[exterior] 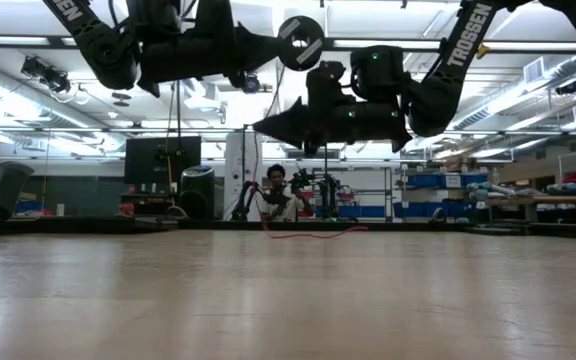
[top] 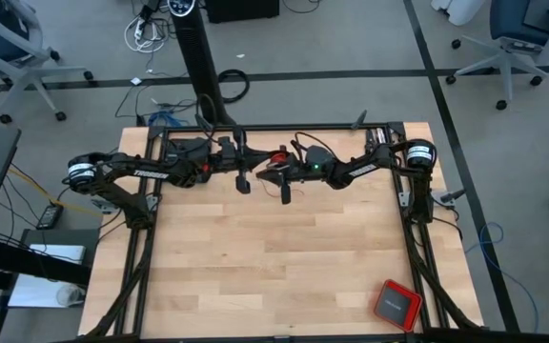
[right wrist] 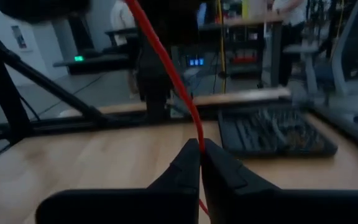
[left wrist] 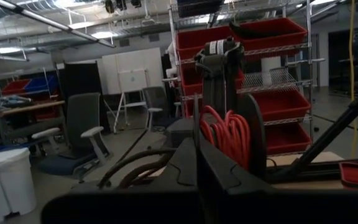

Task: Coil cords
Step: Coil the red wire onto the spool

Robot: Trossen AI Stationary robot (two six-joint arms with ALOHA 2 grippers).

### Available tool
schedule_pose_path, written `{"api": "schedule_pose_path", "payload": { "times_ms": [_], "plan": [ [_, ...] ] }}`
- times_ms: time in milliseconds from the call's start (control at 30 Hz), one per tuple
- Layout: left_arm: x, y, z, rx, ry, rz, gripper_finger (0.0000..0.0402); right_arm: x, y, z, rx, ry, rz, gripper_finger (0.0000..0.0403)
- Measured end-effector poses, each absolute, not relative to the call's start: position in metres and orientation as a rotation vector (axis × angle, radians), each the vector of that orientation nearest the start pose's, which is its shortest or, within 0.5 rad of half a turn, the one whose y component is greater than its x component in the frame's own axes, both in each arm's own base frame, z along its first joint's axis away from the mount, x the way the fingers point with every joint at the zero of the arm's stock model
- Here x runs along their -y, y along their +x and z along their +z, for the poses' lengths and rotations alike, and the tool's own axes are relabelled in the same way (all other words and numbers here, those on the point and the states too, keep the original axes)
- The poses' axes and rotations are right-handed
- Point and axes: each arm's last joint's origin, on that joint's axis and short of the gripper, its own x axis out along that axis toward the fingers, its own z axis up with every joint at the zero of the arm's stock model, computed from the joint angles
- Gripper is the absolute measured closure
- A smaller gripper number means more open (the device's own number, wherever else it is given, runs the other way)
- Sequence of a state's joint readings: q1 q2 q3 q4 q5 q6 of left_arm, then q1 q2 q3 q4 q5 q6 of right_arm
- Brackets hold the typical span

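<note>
Red cord (right wrist: 166,68) is being pinched between the 2 dark fingers of the right gripper (right wrist: 201,149), which are being held pressed together on the thin strand in the right wrist view; from the fingertips the strand is being carried up and away toward the other arm. In the high view the right gripper (top: 285,191) is being held above the far middle of the wooden table (top: 274,267), with a small red bundle of the cord (top: 276,159) showing just beside it, between the 2 arms. The left gripper (top: 243,183) is being held close by, just to the left of the right one, also raised off the table. In the left wrist view several red loops of the cord (left wrist: 229,134) are being seen wound around a dark part of the other arm just ahead of the left gripper's fingers (left wrist: 219,177); these fingers are together. From the low view both grippers are being shown well above the tabletop, the right gripper (exterior: 260,126) pointing left, and a loose length of the cord (exterior: 313,235) is being seen lying along the far edge of the table. A red square box (top: 396,305) with a dark top is being left near the front right corner of the table, well apart from both arms. A person (exterior: 278,192) is being seen in the room beyond the table.
</note>
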State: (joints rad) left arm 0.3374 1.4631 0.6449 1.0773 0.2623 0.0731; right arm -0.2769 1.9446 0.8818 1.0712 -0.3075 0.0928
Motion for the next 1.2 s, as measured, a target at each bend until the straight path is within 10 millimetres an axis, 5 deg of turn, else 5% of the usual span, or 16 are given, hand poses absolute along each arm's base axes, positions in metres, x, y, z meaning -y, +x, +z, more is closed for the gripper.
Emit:
{"api": "schedule_pose_path", "payload": {
  "times_ms": [167, 467, 633, 933, 1200],
  "plan": [
    [-0.094, 0.281, 0.248, 0.199, 0.128, 0.093, 0.0400, 0.103, 0.359, 0.161, -0.120, 0.140, -0.004, 0.0400],
    [-0.118, 0.274, 0.233, 0.036, 0.107, 0.171, 0.0400, 0.106, 0.300, 0.178, -0.212, 0.153, -0.168, 0.0401],
    [-0.125, 0.271, 0.228, -0.014, 0.101, 0.194, 0.0400, 0.108, 0.283, 0.189, -0.263, 0.083, -0.271, 0.0401],
    [-0.127, 0.270, 0.222, -0.078, 0.105, 0.197, 0.0400, 0.110, 0.276, 0.208, -0.240, -0.045, -0.380, 0.0400],
    [-0.128, 0.270, 0.222, -0.082, 0.126, 0.243, 0.0400, 0.114, 0.296, 0.246, -0.127, 0.036, -0.290, 0.0399]
  ]
}}
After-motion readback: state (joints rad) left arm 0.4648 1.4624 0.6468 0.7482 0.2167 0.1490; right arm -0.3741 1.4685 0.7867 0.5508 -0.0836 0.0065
